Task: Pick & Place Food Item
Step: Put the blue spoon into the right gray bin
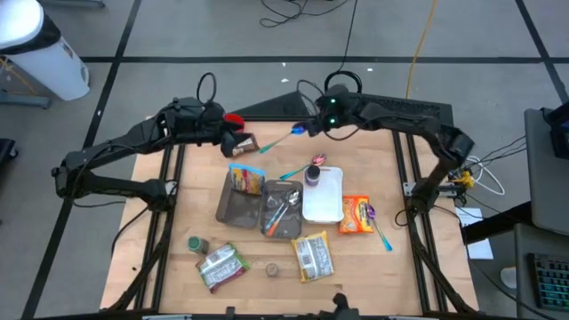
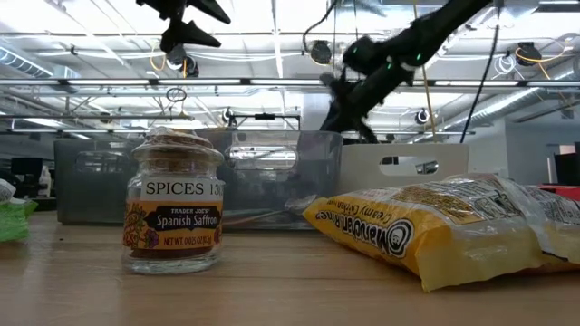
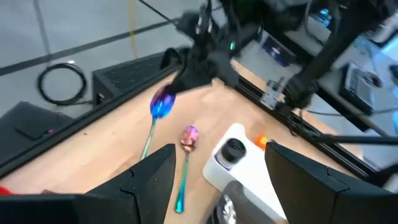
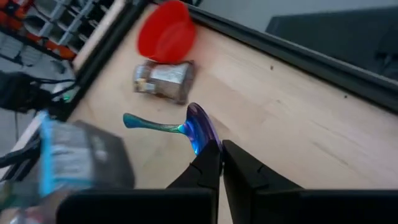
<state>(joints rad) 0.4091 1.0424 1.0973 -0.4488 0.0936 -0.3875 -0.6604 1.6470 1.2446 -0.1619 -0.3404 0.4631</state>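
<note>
Right gripper [image 4: 221,155] is clamped on the blue spoon's [image 1: 283,140] bowl, lifting it clear at the table's [image 1: 413,258] far edge, while left gripper [image 1: 233,142] waits open nearby

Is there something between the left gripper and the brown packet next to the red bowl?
Nothing visible. The open left gripper is high above the level of the brown packet; the spoon, held by the right gripper, is on the packet's other side.
</note>
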